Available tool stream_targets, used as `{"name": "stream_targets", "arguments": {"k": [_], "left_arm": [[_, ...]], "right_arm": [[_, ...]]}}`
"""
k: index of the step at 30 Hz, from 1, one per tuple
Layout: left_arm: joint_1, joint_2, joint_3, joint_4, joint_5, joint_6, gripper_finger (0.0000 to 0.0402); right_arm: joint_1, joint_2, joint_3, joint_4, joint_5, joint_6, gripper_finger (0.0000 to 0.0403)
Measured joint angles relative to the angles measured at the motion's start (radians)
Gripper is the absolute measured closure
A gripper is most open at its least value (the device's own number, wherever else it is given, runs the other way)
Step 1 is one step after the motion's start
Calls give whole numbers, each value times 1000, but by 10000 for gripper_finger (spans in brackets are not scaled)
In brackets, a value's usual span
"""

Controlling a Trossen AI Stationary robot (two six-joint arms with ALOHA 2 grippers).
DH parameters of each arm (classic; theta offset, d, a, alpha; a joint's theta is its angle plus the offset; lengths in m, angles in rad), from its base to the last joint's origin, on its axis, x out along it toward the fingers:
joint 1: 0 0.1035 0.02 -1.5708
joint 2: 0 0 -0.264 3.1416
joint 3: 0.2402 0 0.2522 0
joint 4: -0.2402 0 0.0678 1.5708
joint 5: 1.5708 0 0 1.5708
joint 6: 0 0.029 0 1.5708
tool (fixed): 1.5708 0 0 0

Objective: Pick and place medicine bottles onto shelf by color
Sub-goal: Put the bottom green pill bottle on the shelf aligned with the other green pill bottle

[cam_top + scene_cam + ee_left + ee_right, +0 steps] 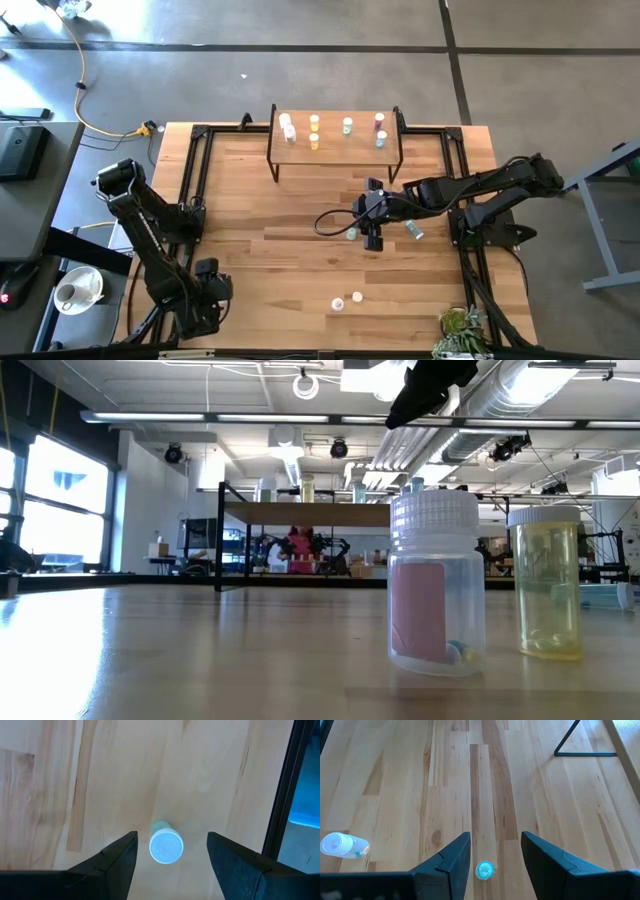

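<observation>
At the table's near left corner my left gripper [208,290] [172,835] points down, open. A green bottle [165,845] with a pale cap stands on the wood between its fingers, with a gap on each side. Over the table's middle my right gripper [370,228] [495,834] hangs open above a small blue-capped bottle [484,870] that stands on the table. A clear bottle [342,845] stands upright nearer the front edge. The shelf [335,152] stands at the far edge and carries white, yellow, green, pink and blue bottles in a row.
A clear bottle with a pink label [437,585] and a yellow one [547,585] stand upright near the front edge [347,300]. Another bottle [413,231] lies right of my right gripper. Black frame rails [192,170] run along both sides, and a plant [460,330] sits at the near right corner.
</observation>
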Motion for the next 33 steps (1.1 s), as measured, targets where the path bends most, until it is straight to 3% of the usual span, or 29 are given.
{"name": "stream_targets", "arguments": {"k": [18,33], "left_arm": [[22,118,0,1,51,5,176],[26,125,0,2,71,63,294]], "right_arm": [[0,0,0,0,0,0,236],[2,0,1,-1,0,19,236]]}}
